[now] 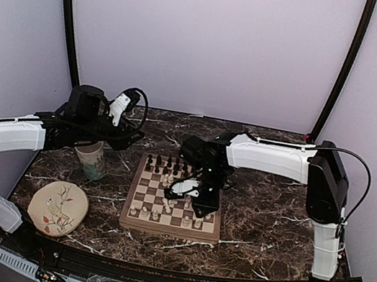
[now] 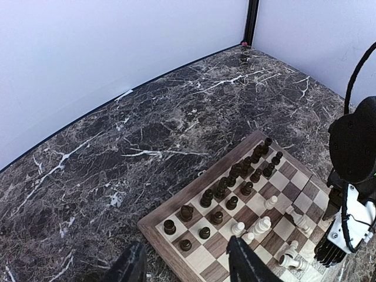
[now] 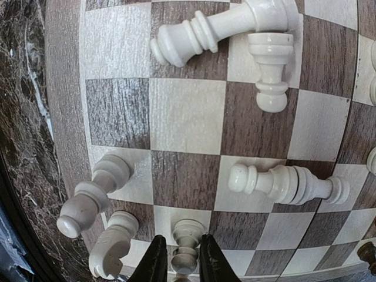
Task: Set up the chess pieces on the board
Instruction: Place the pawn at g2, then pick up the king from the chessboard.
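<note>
The wooden chessboard (image 1: 132,222) lies mid-table. Dark pieces (image 1: 166,166) stand in its two far rows, also seen in the left wrist view (image 2: 226,188). White pieces (image 1: 161,213) stand along the near rows, and others lie tipped in the middle. My right gripper (image 1: 202,206) is low over the board (image 3: 61,117) and shut on an upright white piece (image 3: 187,244) on a cream square. Tipped white pieces (image 3: 276,182) lie beyond it. My left gripper (image 2: 188,267) is open and empty, hovering above the board's far left corner (image 2: 158,226).
A pale mug (image 1: 90,159) stands left of the board, under my left arm. A round beige bird-patterned plate (image 1: 58,207) lies at the near left. The table top is dark marble, with white walls and black corner posts behind it.
</note>
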{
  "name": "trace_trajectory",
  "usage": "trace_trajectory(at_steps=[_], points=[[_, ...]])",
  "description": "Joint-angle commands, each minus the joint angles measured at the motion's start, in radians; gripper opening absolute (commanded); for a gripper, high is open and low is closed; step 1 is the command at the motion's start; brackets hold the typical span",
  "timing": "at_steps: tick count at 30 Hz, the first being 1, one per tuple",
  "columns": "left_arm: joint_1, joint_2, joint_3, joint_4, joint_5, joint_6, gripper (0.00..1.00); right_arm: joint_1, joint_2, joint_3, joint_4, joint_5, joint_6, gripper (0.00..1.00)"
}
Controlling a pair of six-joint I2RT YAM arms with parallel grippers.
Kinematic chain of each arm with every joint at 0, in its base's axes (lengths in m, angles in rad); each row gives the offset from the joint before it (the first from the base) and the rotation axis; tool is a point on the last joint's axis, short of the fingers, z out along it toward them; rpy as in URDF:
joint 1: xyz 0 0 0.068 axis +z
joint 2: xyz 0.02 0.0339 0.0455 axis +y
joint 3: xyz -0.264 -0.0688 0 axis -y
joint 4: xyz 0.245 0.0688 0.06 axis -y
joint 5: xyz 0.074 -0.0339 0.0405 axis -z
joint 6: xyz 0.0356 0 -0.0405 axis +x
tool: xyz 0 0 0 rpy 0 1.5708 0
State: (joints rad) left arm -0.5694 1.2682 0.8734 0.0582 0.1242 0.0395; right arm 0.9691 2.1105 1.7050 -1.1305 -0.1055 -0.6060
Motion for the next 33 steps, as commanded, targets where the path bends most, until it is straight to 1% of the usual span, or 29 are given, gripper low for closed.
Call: trace_trajectory(at_steps=[1,4,6,8,22,25,27,29,33], points=[[0.000,-0.001,-0.011,0.017,0.020,-0.007,0.49,0.010,0.000,0.013,-0.014,-0.019,-0.001,0.20],[0.001,0.000,-0.011,0.016,0.022,-0.007,0.49,0.010,-0.005,0.009,-0.011,-0.013,0.002,0.21],[0.000,0.000,-0.011,0.015,0.024,-0.007,0.49,0.010,-0.008,0.009,-0.008,-0.008,0.005,0.28],[0.001,0.000,-0.010,0.014,0.025,-0.007,0.49,0.010,-0.017,0.011,-0.004,-0.004,0.007,0.31],[0.001,0.010,-0.007,0.011,0.039,0.001,0.49,-0.034,-0.116,0.078,-0.022,-0.015,0.011,0.32],[0.000,0.027,-0.003,-0.003,0.064,0.010,0.49,-0.065,-0.160,0.077,-0.021,-0.030,0.008,0.32],[0.001,0.047,0.004,-0.022,0.083,0.015,0.48,-0.096,-0.199,0.049,-0.011,-0.052,0.000,0.32],[-0.002,0.077,0.018,-0.048,0.109,0.021,0.47,-0.142,-0.264,-0.011,0.021,-0.094,-0.008,0.31],[-0.027,0.130,0.072,-0.112,0.160,0.029,0.44,-0.299,-0.378,-0.176,0.110,-0.235,-0.008,0.31]])
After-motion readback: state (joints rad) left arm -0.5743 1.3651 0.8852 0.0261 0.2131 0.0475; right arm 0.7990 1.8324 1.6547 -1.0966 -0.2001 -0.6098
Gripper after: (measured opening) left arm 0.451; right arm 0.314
